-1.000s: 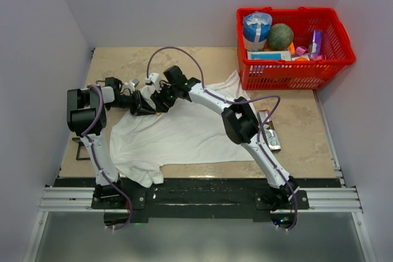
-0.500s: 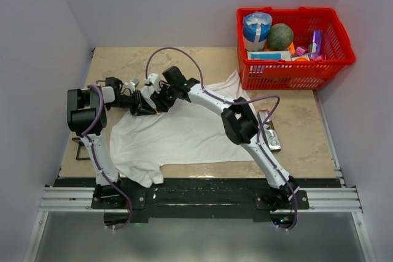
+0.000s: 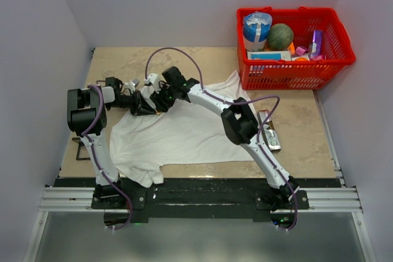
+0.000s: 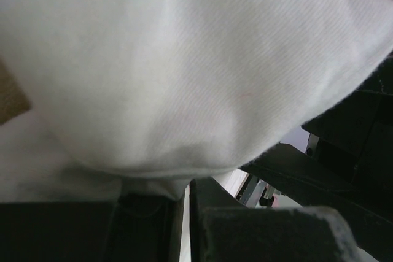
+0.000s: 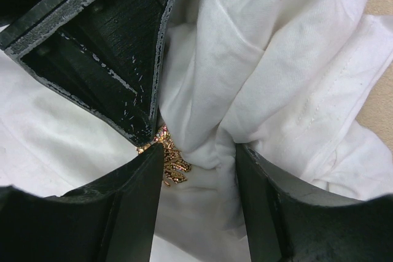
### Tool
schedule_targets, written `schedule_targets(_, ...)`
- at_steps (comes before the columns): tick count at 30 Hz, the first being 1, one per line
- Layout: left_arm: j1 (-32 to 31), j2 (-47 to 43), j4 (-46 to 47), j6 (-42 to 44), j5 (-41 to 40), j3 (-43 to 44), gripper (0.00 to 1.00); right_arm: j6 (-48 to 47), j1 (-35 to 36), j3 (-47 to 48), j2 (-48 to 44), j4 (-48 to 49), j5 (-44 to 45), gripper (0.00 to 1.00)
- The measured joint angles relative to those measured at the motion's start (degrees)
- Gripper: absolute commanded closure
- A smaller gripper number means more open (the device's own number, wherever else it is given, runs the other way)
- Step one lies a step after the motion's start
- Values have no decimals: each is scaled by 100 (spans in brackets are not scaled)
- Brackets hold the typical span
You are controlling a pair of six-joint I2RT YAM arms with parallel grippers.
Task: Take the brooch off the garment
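The brooch (image 5: 171,162), tiny and rigid, probably best nipped by its edges, lay just inside the right gripper's (image 5: 199,170) parted jaws while the left gripper (image 4: 184,196) clamped the soft garment (image 5: 276,78) beside it.

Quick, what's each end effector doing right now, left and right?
Left end effector: closed, pinching the large white cloth shirt.
Right end effector: open, straddling a shirt fold beside the tiny orange-gold star brooch.
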Motion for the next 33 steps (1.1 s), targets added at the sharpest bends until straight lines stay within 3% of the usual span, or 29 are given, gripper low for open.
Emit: schedule_targets(33,-9,17,7,-13,0,0,90,321,-63,267,118,-168,-48,47)
